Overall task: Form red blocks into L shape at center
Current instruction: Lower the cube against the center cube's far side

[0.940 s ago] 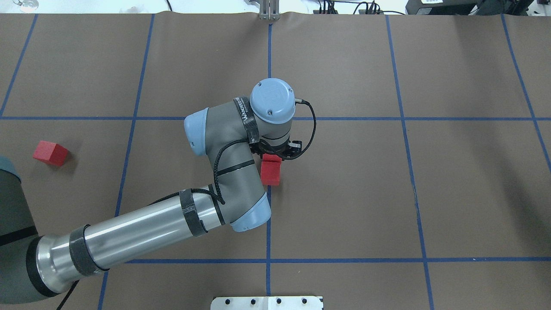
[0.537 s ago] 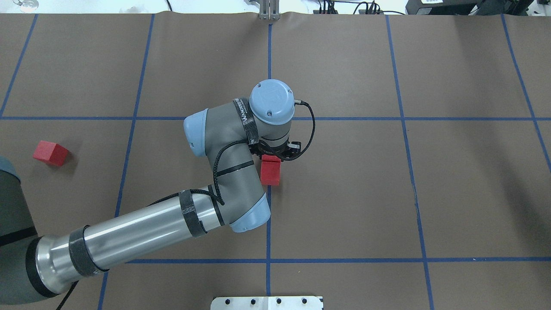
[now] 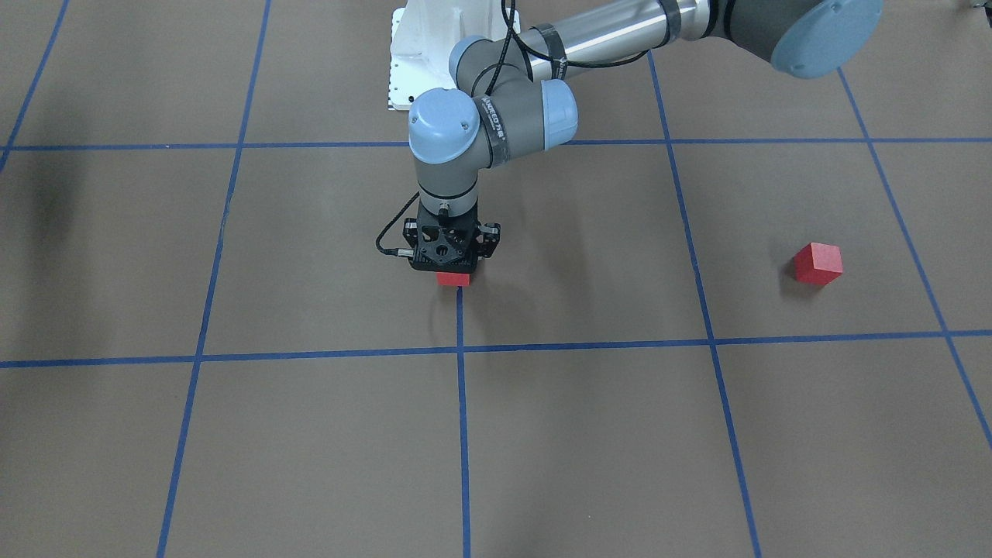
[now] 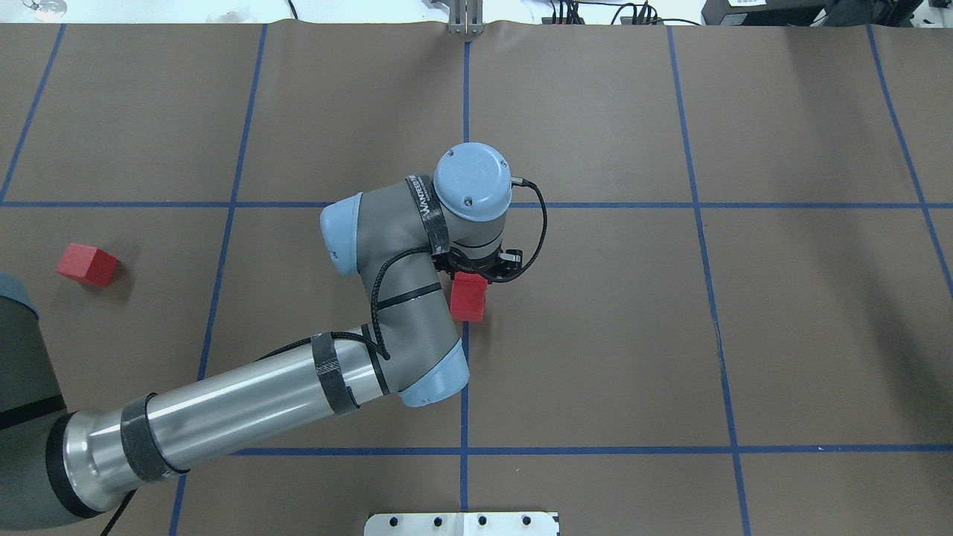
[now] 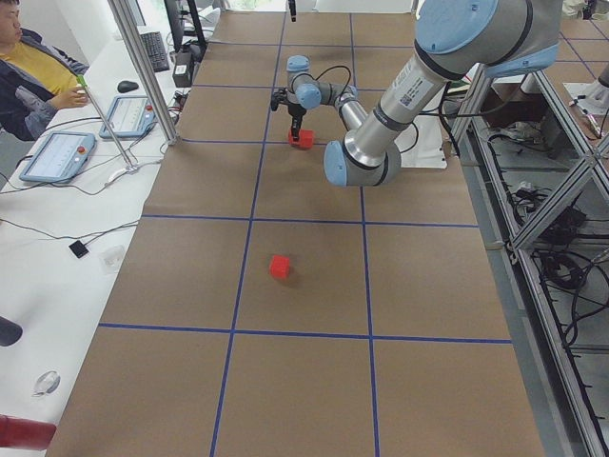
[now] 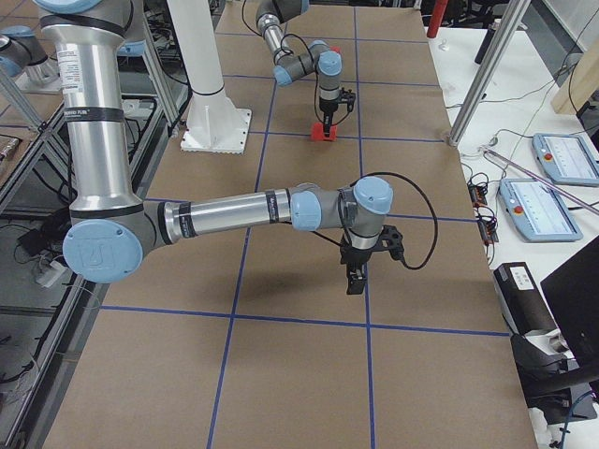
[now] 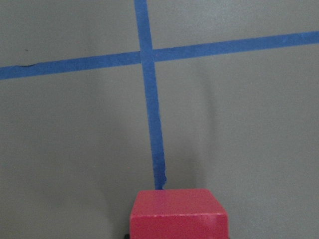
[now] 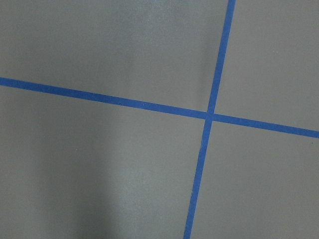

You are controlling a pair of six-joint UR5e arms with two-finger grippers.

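The fingers of your left gripper (image 3: 452, 269) hide under its body, so I cannot tell their grip. The red block (image 3: 453, 280) beneath sits on the center line (image 3: 462, 325). Seat it flush and square before releasing; the stray block (image 3: 818, 263) lies well apart.

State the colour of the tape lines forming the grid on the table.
The tape lines are blue; the overhead exterior view shows them best.

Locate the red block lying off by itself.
Overhead view: the lone red block lies at far left, on the robot's left side, well apart from the left gripper at the center line.
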